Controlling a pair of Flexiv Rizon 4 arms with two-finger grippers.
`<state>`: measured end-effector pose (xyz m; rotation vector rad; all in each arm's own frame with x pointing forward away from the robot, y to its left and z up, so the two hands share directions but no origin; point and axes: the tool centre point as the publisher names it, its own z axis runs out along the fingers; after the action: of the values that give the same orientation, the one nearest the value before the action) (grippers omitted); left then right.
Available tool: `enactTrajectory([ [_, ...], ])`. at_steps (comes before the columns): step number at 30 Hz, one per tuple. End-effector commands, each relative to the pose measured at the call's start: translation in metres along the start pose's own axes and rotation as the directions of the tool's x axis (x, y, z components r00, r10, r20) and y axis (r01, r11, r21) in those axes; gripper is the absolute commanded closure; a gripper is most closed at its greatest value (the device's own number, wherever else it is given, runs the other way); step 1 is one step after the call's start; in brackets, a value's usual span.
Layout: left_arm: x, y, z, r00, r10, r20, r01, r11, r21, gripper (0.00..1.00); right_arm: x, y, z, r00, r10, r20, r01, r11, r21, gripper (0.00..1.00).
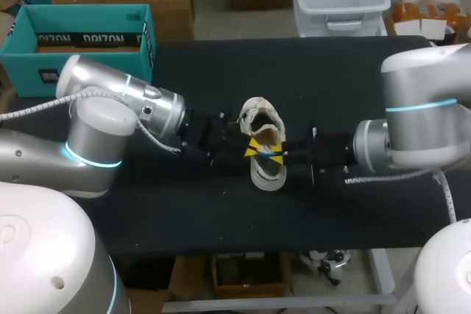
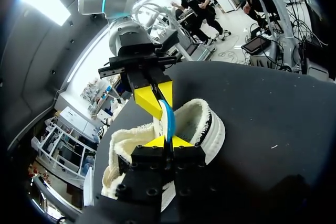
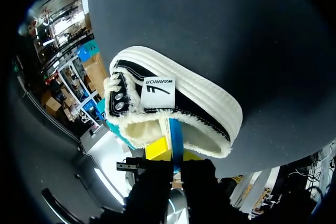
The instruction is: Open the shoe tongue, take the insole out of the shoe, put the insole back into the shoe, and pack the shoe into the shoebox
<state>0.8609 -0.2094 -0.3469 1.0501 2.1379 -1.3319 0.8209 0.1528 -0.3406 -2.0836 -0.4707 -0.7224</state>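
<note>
Both pinching insole | left gripper, right gripper | edge-up at shoe opening

Robotics test laboratory. Evidence: two silver robot arms, the left arm and the right arm, each with a lit blue ring, work at one black-topped counter. A single shoe lies on it, and an open shoebox stands at its far left corner.
</note>
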Motion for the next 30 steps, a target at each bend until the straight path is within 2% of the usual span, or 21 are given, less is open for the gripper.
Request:
enactTrajectory([
  [1, 0.000, -0.008, -0.007, 1.000, 0.006, -0.001, -0.006, 1.000, 0.012, 0.73, 0.003, 0.005, 0.004, 1.000, 0.002, 0.016, -0.002, 1.000, -0.001, 1.00],
  [2, -0.001, -0.010, -0.009, 1.000, 0.005, -0.002, -0.005, 1.000, 0.021, 0.73, 0.003, 0.005, 0.004, 1.000, 0.001, 0.018, -0.001, 1.000, -0.002, 1.00],
  [3, -0.001, -0.012, -0.011, 1.000, 0.008, -0.003, -0.008, 1.000, 0.020, 0.58, 0.003, 0.006, 0.004, 1.000, 0.002, 0.030, -0.001, 1.000, -0.016, 1.00],
  [5, -0.002, -0.015, -0.014, 1.000, 0.011, -0.006, -0.011, 1.000, 0.027, 0.43, 0.003, 0.006, 0.004, 0.999, -0.002, 0.038, 0.003, 1.000, -0.021, 1.00],
  [6, -0.002, -0.016, -0.016, 1.000, 0.011, -0.005, -0.011, 1.000, 0.027, 0.40, 0.003, 0.006, 0.005, 0.999, -0.001, 0.047, 0.003, 1.000, -0.031, 1.00],
  [7, -0.003, -0.018, -0.017, 1.000, 0.014, -0.005, -0.014, 1.000, 0.026, 0.31, 0.003, 0.006, 0.005, 0.999, -0.001, 0.051, 0.003, 0.999, -0.035, 1.00],
  [8, -0.003, -0.019, -0.019, 1.000, 0.017, -0.006, -0.016, 0.999, 0.031, 0.29, 0.003, 0.005, 0.007, 0.998, 0.000, 0.060, 0.002, 0.999, -0.045, 1.00],
  [10, -0.003, -0.022, -0.022, 1.000, 0.020, -0.006, -0.020, 0.999, 0.030, 0.12, 0.003, 0.005, 0.009, 0.997, 0.004, 0.075, 0.001, 0.998, -0.059, 1.00],
  [11, -0.004, -0.022, -0.023, 1.000, 0.021, -0.006, -0.021, 0.999, 0.033, 0.12, 0.002, 0.005, 0.009, 0.997, 0.004, 0.079, 0.001, 0.998, -0.063, 1.00],
  [12, -0.004, -0.023, -0.025, 1.000, 0.020, -0.005, -0.019, 0.999, 0.038, 0.07, 0.001, 0.006, 0.012, 0.996, 0.009, 0.094, -0.001, 0.997, -0.078, 1.00],
  [17, -0.006, -0.026, -0.035, 1.000, -0.009, -0.008, 0.009, 0.999, 0.046, 0.00, -0.004, 0.011, 0.021, 0.991, 0.025, 0.134, -0.011, 0.995, -0.103, 1.00],
  [21, -0.008, -0.029, -0.043, 0.999, -0.028, -0.019, 0.029, 0.999, 0.038, 0.00, -0.010, 0.016, 0.024, 0.990, 0.034, 0.140, -0.018, 0.994, -0.111, 1.00],
  [30, -0.016, -0.038, -0.067, 0.996, -0.079, -0.035, 0.080, 0.996, 0.028, 0.00, -0.023, 0.022, 0.029, 0.974, 0.071, 0.215, -0.029, 0.980, -0.195, 1.00],
])
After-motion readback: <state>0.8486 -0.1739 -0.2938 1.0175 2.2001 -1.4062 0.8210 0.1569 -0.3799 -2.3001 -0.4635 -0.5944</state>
